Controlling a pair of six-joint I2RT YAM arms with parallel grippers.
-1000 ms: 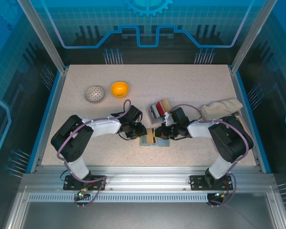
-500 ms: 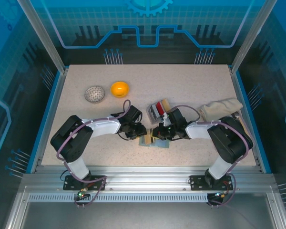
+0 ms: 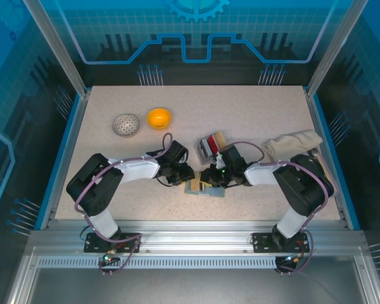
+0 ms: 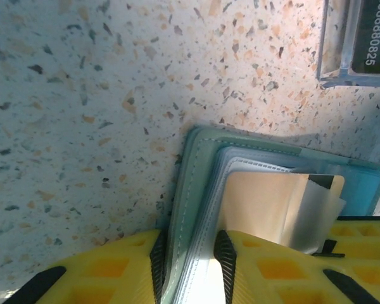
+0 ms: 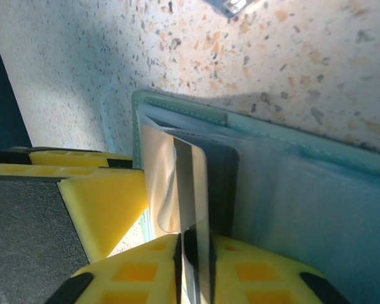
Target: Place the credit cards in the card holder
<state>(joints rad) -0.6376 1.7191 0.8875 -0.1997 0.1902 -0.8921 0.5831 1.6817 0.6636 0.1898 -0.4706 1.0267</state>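
Right claw (image 3: 208, 178) shifted left; card holder (image 3: 214, 190) lies flat, long axis left-right.

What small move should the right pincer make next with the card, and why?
Probably push the card deeper. It sits between the fingers of the right pincer and seems only partly inside a pocket of the holder, while the left pincer straddles the holder's edge.

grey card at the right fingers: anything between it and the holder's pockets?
Nothing visible. The grey card lies right on the card holder's clear sleeves, overlapping the tan card there; whether both share a sleeve is unclear. The left gripper's fingers straddle the holder's edge, off to the side.
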